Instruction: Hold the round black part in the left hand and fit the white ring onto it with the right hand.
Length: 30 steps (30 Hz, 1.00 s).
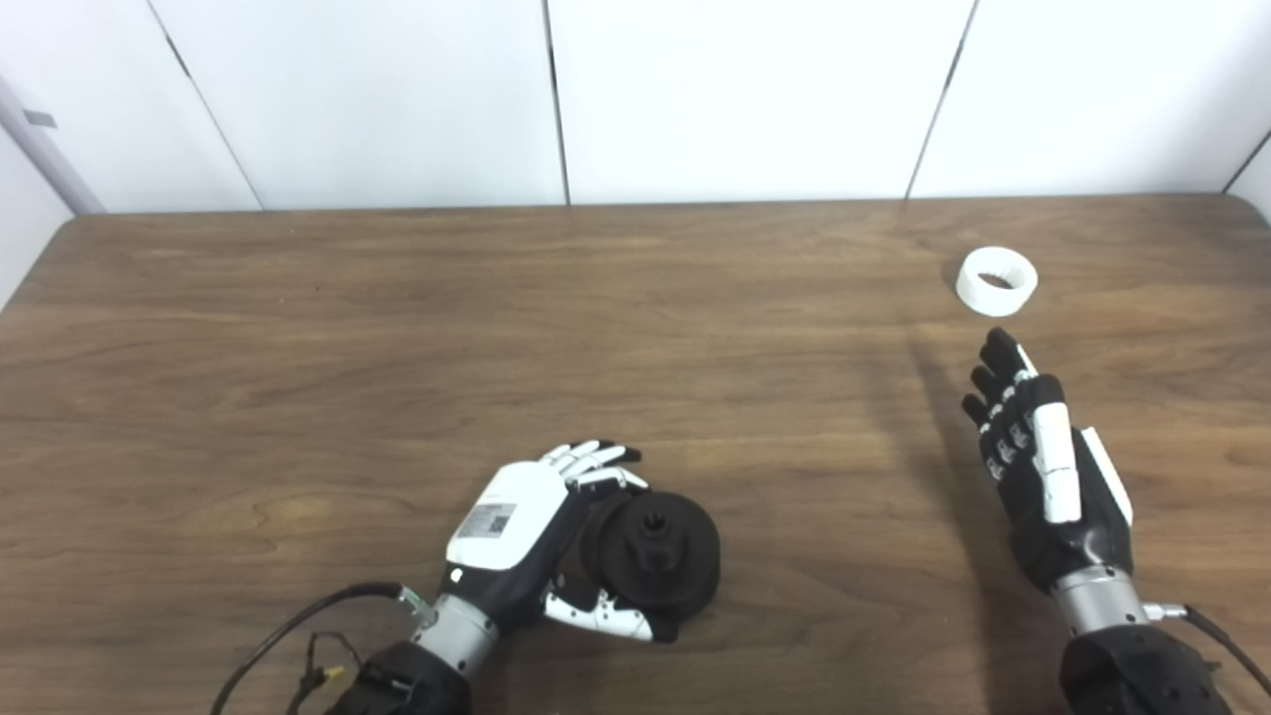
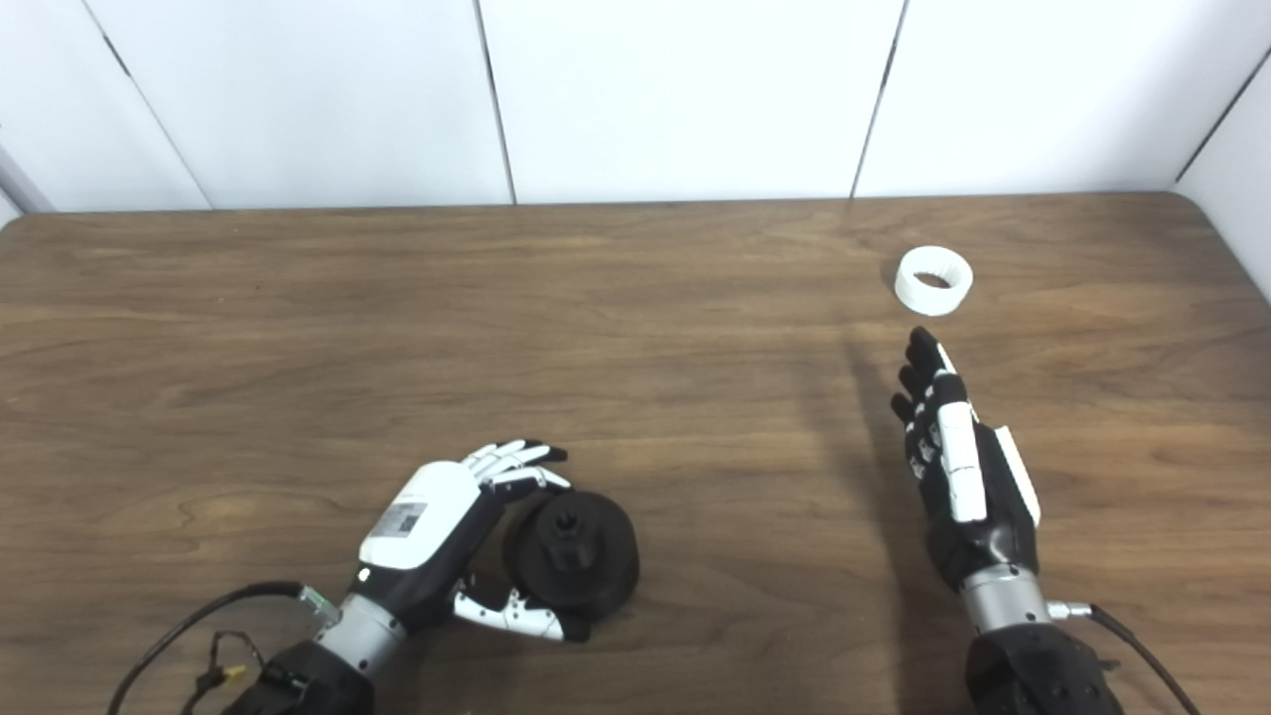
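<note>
- Left hand [image 1: 526,541] is cupping round black part [image 1: 655,561], low on table [image 1: 397,348]
- Right hand [image 1: 1043,467], fingers spread & empty, is hovering near white ring [image 1: 997,281], far right
- Pickup & fitting not yet done

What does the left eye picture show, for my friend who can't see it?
A robot's left hand cups a round black part on a brown wooden table. Its right hand, open and empty, points toward a white ring lying just beyond its fingertips.
</note>
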Available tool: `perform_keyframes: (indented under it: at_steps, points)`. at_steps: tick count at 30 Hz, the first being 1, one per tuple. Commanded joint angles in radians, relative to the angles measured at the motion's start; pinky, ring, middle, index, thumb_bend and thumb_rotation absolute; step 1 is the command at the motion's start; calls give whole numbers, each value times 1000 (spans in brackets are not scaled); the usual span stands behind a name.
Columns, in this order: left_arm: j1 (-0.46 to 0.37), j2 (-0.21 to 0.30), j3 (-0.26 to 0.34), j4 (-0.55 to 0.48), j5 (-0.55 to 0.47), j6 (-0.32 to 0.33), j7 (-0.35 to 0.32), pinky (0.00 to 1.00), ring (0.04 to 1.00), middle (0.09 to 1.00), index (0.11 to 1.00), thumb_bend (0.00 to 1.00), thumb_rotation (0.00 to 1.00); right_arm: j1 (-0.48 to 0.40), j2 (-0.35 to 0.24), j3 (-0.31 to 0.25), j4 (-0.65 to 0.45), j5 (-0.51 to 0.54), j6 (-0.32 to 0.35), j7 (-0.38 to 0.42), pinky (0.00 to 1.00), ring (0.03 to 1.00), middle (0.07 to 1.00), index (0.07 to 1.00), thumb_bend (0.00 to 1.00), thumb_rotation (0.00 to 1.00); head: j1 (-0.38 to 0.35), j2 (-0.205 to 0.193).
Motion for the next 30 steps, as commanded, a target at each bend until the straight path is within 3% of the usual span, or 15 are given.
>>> perform_keyframes:
  at_steps: [1,13,23,30]
  points:
    - [15,-6,-18,10,12,-4,-36,904,905,865,616,808,306,-31,21,-5,-41,5,-13,-6,990,1000,997,963,631,930,-1,4]
    - [14,-22,-15,36,25,-60,-13,911,918,869,615,794,306,-28,22,-2,-37,4,-22,-5,988,1000,999,967,624,933,-23,-18]
    - [24,-14,-8,99,58,-169,80,908,910,862,604,830,216,-21,21,8,-33,-30,-35,-8,960,1000,994,960,613,945,-51,-31]
    - [21,-8,-4,179,93,-229,156,901,908,859,613,826,221,-19,23,4,-36,-33,-35,-9,966,1000,989,957,613,941,-46,-34]
